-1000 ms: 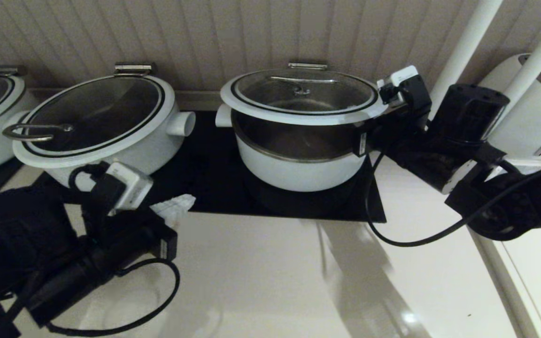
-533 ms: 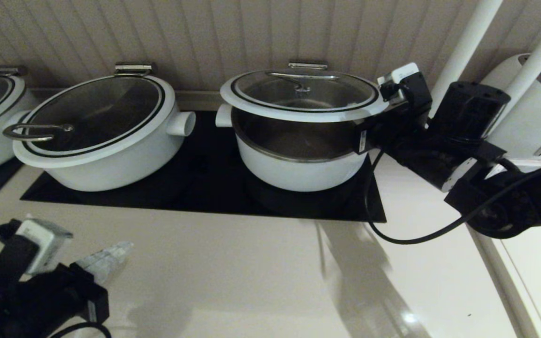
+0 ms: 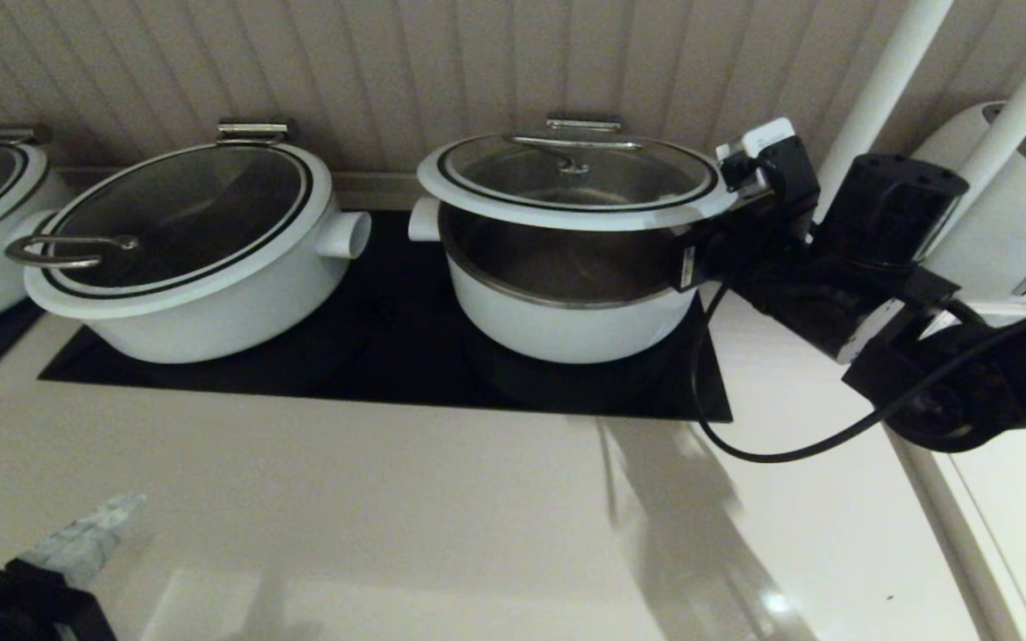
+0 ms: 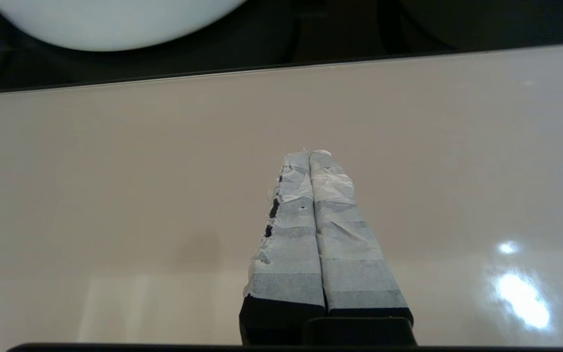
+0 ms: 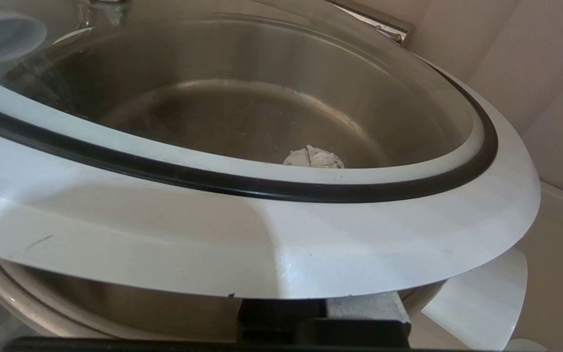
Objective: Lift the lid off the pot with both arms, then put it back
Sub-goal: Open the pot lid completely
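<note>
The lid (image 5: 262, 244) hid the right pincer (image 3: 700, 233), so its grip could not be judged. The left pincer (image 3: 77, 543) was cut off at the head view's lower left corner.

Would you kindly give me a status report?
Right gripper holds lid raised off pot. Left gripper shut, low over counter. Nothing obstructing.

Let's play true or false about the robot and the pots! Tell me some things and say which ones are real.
1. The lid is raised above the pot. True.
2. The left gripper holds the lid. False: it is shut, holding nothing, low over the counter.
3. The right gripper is at the lid's rim. True.
4. The pot is full of soup. False: its steel inside looks bare.
</note>
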`<state>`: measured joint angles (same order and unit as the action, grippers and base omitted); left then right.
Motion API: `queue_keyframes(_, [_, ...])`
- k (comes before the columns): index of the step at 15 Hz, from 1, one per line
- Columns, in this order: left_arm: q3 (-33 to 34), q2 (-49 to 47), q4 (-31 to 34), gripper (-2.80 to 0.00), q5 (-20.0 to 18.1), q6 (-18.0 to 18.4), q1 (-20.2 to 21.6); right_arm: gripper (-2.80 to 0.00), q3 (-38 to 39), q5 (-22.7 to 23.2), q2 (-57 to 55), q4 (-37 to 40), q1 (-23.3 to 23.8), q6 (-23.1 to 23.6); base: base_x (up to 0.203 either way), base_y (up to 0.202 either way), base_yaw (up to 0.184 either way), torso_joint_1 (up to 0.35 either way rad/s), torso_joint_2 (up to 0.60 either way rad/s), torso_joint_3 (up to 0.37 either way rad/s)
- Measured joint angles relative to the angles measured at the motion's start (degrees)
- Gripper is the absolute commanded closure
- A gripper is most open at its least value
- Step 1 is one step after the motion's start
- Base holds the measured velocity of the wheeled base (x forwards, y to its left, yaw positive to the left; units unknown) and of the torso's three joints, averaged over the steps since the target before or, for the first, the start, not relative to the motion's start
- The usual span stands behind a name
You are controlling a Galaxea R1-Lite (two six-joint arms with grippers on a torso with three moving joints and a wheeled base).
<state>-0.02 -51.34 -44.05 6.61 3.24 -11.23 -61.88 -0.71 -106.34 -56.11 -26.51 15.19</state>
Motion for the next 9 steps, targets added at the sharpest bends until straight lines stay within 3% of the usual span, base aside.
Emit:
queue_keyframes(6, [0.0,26.4,25.49,0.0,-0.6,-0.15,0.06,0.0,0.0,0.01,0.0,-0.13,0.0,0.09,0.0,0.0,0.0,0.0,0.0,0.0])
queue_keyframes(9, [-0.02,33.09,38.96,0.0,-5.71,-0.93,0.02,0.0,0.04,0.04,0.0,-0.41,0.0,0.07,0.0,0.0,0.0,0.0,0.0,0.0])
